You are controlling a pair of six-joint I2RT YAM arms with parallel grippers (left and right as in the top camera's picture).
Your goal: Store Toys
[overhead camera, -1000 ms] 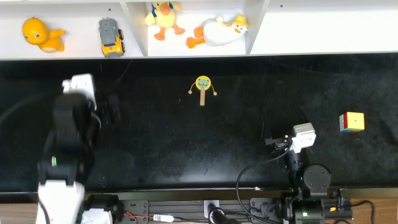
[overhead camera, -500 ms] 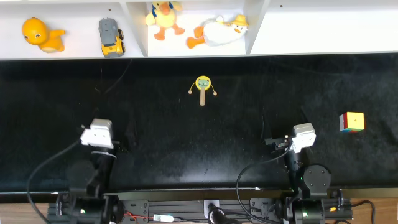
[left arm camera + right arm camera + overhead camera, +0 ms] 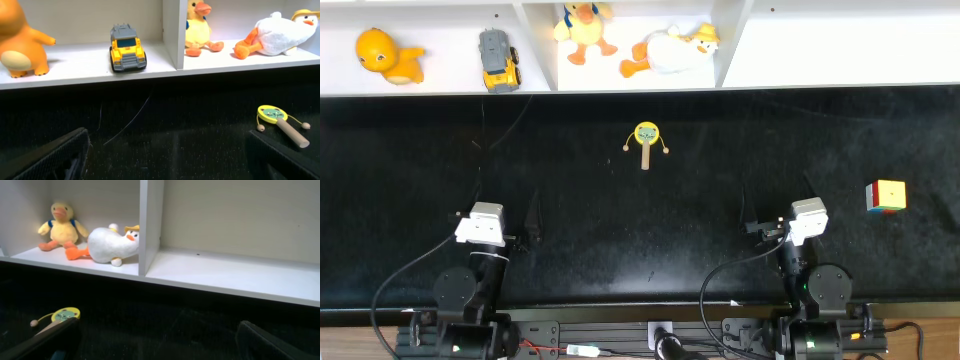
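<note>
Left pincer (image 3: 167, 142): fingers spread wide, nothing between them. It hangs at 7 o'clock above the counter (image 3: 620, 230) and faces the shelf (image 3: 620, 82), parked, I'd say, where it blocks no toy.
Right pincer (image 3: 159, 325): same picture at 5 o'clock, fingers apart, empty, aimed at the shelf.
Rattle drum (image 3: 646, 140): flat on the counter at 12 o'clock, just short of the shelf's front edge. The handle points to 6 o'clock and a beaded string splays out on each side. It is well apart from both pincers, roughly midway between the arms.
Puzzle cube (image 3: 886, 196): out at 3 o'clock, well apart from the drum, on the right arm's side.
Left bay: orange dinosaur (image 3: 388, 55) and yellow truck (image 3: 498, 60) side by side, apart.
Middle bay: yellow plush duck (image 3: 583, 30) sitting up, with the white plush duck (image 3: 670, 50) lying on its side just beside it.
Right bay (image 3: 840, 50): white floor at 1 o'clock, the likely home for what's left.
Progress: four toys shelved and two out on the counter, so well along by my reckoning.
Next call: the cube looks like the right arm's pick. The drum suits either arm, but its thin handle lies flat and wants a low, square grasp.
Watch out: those beads may swing and catch the shelf lip.
</note>
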